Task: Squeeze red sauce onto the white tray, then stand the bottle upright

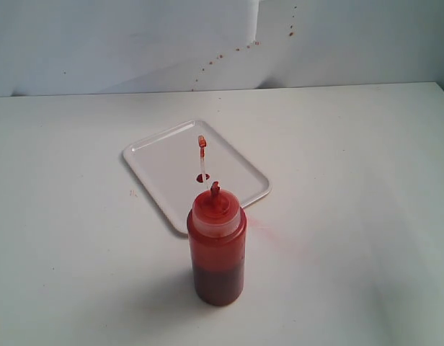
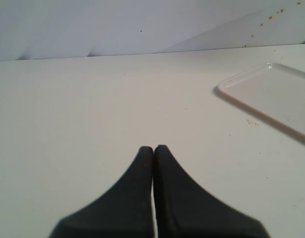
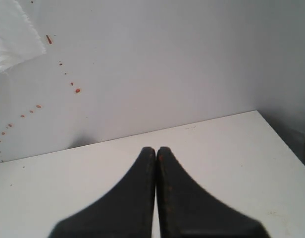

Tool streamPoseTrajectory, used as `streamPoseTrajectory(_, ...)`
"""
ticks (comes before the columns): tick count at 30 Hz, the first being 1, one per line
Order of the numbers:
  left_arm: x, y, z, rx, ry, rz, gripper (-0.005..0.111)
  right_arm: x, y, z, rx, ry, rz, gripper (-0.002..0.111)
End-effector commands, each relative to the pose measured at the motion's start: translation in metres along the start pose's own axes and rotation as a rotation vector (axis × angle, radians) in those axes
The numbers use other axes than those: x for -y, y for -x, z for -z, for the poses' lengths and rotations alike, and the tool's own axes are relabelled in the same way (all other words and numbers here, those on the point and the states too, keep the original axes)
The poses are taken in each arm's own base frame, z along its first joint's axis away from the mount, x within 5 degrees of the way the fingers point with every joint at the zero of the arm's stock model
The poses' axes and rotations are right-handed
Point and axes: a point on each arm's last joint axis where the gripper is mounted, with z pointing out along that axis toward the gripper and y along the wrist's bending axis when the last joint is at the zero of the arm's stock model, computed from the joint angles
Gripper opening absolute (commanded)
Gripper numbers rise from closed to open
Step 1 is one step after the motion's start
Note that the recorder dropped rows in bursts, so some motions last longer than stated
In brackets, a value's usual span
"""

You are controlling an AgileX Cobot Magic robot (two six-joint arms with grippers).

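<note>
Exterior view — white table (image 1: 366, 216), red-speckled wall (image 1: 99, 43)

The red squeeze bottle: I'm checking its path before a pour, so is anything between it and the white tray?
Nothing visible does: the translucent red-tinted plastic squeeze bottle stands upright directly in front of the glossy white rectangular tray, with no object between them.

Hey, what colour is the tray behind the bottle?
The tray is glossy white, shown best in the exterior view.
</note>
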Motion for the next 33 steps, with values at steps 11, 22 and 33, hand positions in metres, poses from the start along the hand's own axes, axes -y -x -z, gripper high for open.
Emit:
streamPoseTrajectory(11, 0.0, 0.0, -0.001, 0.012, 0.002, -0.001, 0.001, 0.0, 0.001, 0.002, 0.006, -0.003, 0.007, 0.0)
streamPoseTrajectory(22, 0.0, 0.0, -0.001, 0.012, 0.002, -0.001, 0.001, -0.015, 0.056, 0.055, 0.196, -0.045, 0.231, 0.0)
streamPoseTrajectory(33, 0.0, 0.0, -0.001, 0.012, 0.002, -0.002, 0.001, -0.037, 0.098, 0.181, 0.429, -0.129, 0.092, 0.0)
